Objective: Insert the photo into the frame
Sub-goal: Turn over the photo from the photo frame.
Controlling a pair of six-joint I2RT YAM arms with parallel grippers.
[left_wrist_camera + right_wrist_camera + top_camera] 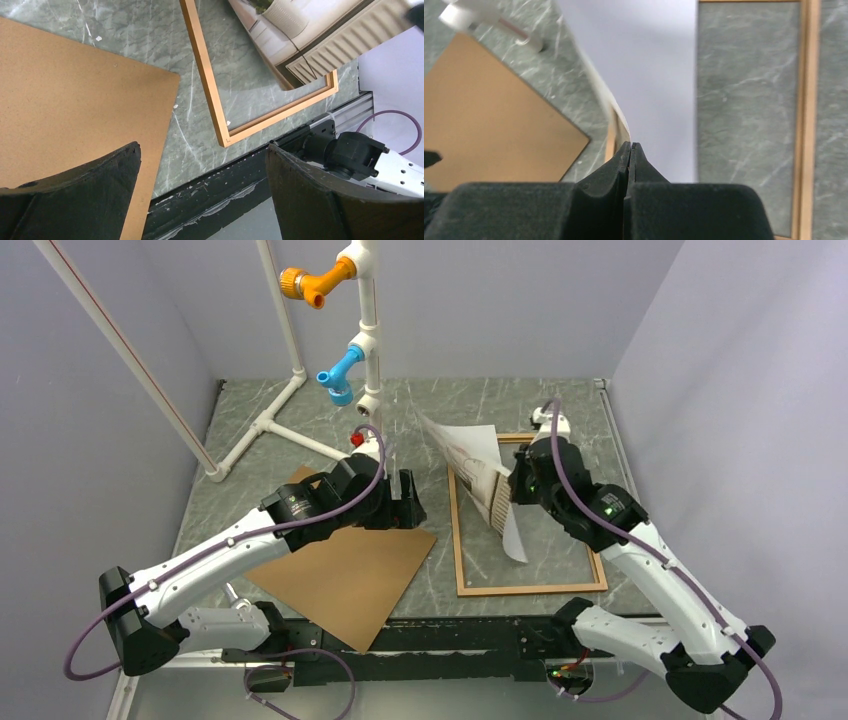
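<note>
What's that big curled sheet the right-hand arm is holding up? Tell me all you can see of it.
A large glossy paper print, beige-toned picture on one side, plain white on the back. It hangs tilted and bowed above the thin light-brown wooden frame, pinched at one edge by the shut right gripper.

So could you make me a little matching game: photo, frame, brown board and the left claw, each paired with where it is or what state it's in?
1 photo
2 frame
3 brown board
4 left gripper

A wide open, holding nothing
B flat on the table, right side
C up in the air, pinched by the right gripper
D flat on the table, left side

Pairs: 1-C, 2-B, 3-D, 4-A
</note>
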